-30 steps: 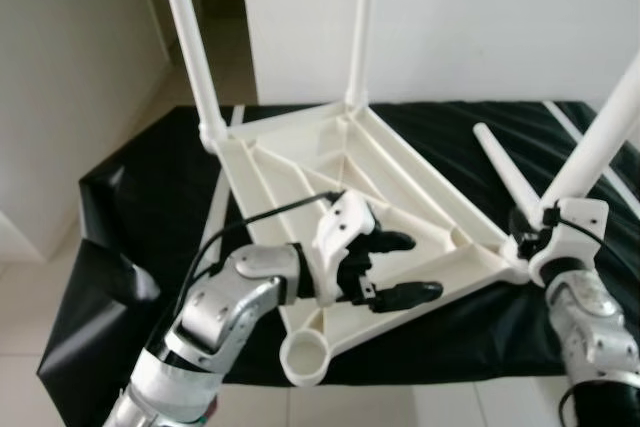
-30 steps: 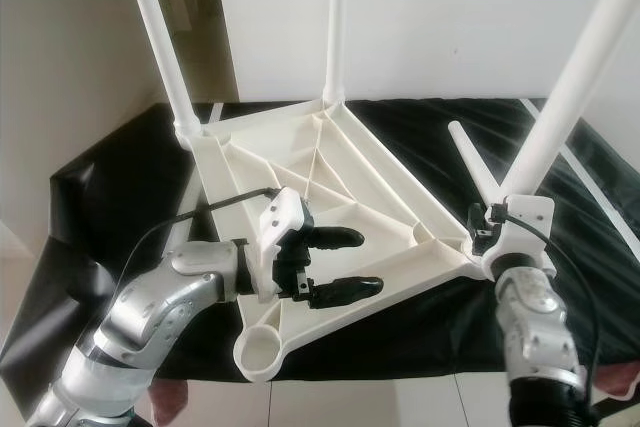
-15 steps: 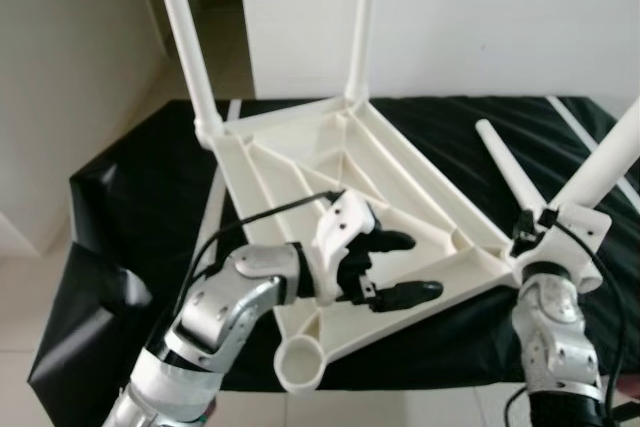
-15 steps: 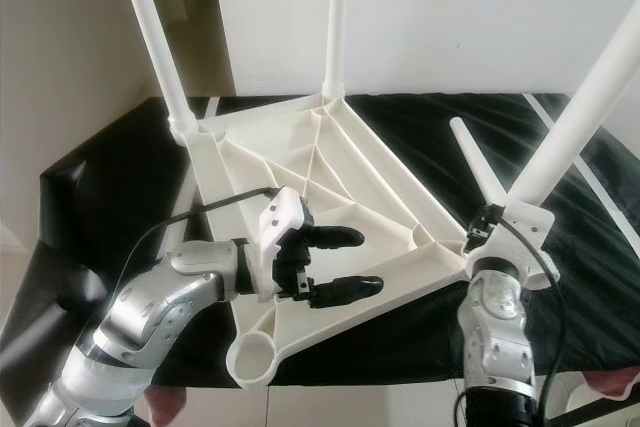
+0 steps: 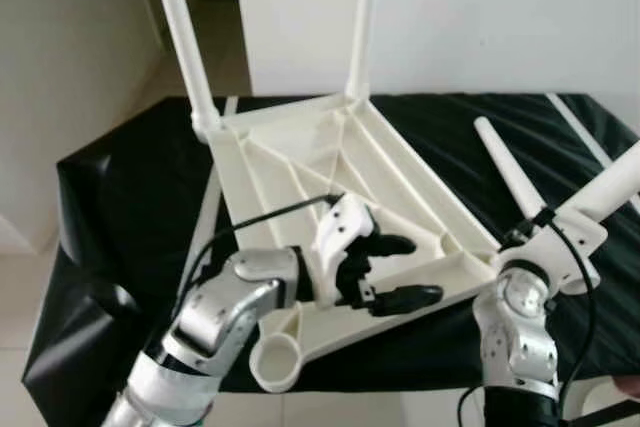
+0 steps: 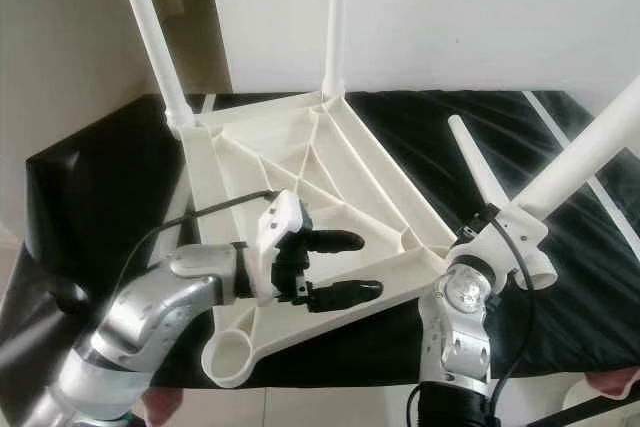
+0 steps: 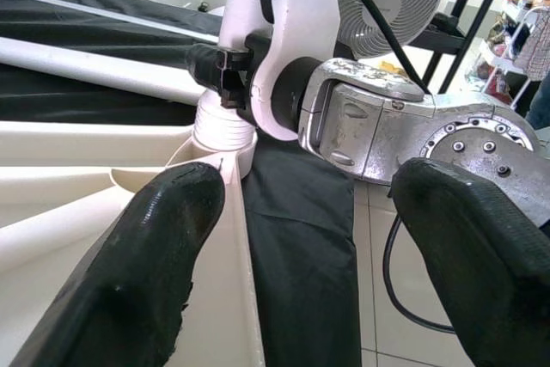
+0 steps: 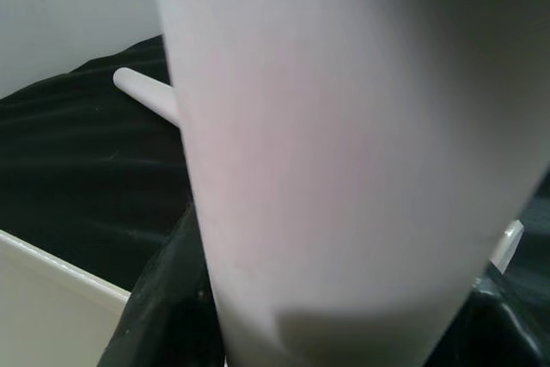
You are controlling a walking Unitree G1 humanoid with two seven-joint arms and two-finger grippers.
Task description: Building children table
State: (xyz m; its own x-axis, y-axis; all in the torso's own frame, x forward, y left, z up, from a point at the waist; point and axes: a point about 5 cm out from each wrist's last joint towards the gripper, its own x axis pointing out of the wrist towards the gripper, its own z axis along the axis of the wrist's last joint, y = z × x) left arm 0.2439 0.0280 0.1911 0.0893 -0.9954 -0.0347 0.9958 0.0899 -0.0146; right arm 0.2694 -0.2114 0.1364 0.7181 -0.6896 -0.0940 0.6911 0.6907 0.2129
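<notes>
Left gripper [image 5: 398, 269]: fingers spread apart over upturned white tabletop's [image 5: 300, 162] near edge.
Right gripper [image 5: 545, 237]: clamped on tilted white leg [image 5: 612, 192] at the tabletop's right corner.
Tabletop: on black cloth [image 5: 130, 187].

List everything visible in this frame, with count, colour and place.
Tabletop: one, white, upside down on the black cloth.
Fitted legs: two, white, upright in the far corners.
Loose leg: one, white, lying on the cloth right of the tabletop.
Held leg: one, white, at the right corner.
Empty socket: one, white, near corner.
Black cloth: one, under everything.
Fan: one, white, background.
Left claw: open, over the tabletop's near edge.
Right claw: shut on the held leg.
</notes>
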